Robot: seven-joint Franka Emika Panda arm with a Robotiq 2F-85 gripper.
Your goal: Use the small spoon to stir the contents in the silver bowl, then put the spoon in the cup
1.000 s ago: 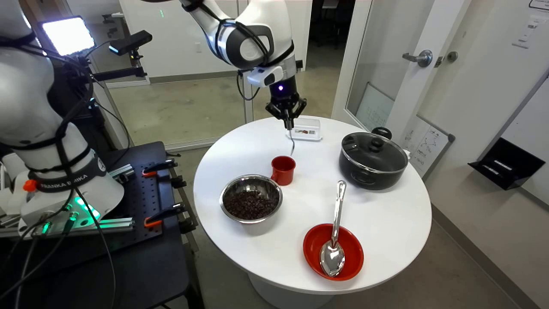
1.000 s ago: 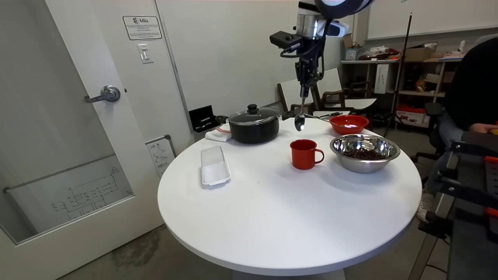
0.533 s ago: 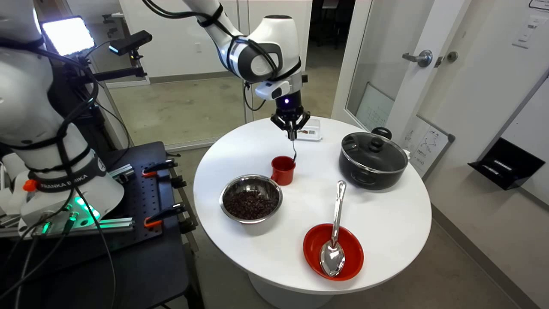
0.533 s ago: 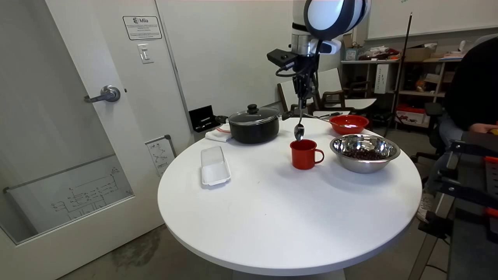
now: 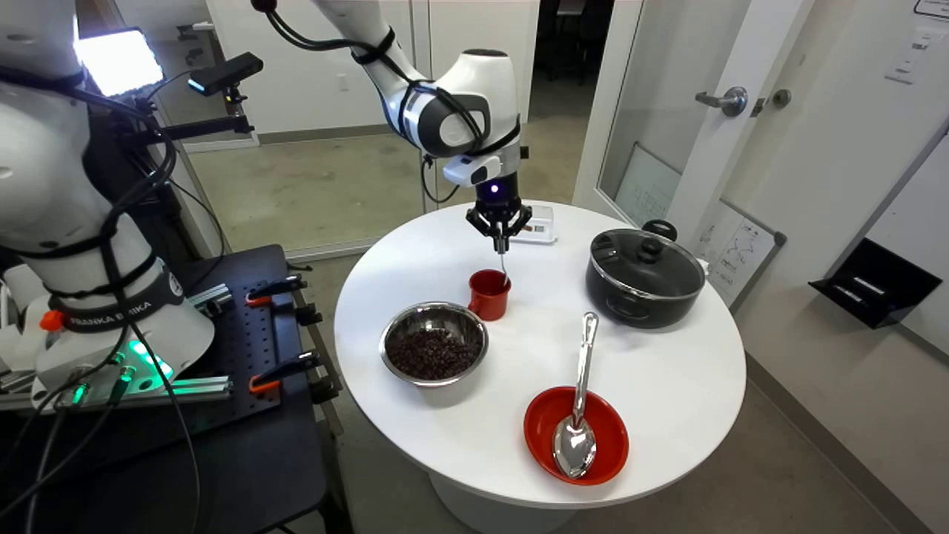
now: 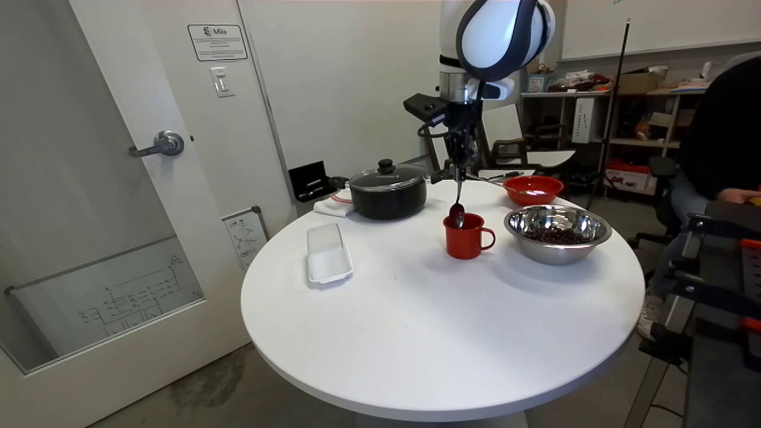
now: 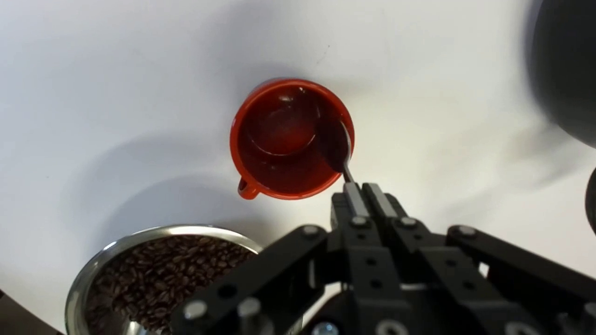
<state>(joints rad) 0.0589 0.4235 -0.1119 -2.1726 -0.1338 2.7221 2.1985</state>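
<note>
Here — gripper [image 7: 362,190] clasping small spoon [image 6: 456,214], tip inside red cup [image 6: 466,245], silver bowl [image 6: 552,254] nearby

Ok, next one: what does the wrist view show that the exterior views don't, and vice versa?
Only the wrist view: the inner floor of the red cup, and creases on single beans.
Only the exterior views: the red dish with the long silver spoon resting in it, and the white container.
Shared: the small spoon, held by shut jaws with its head at the cup's mouth; the silver bowl and, apparently, the black pot, both cropped in the wrist view.
</note>
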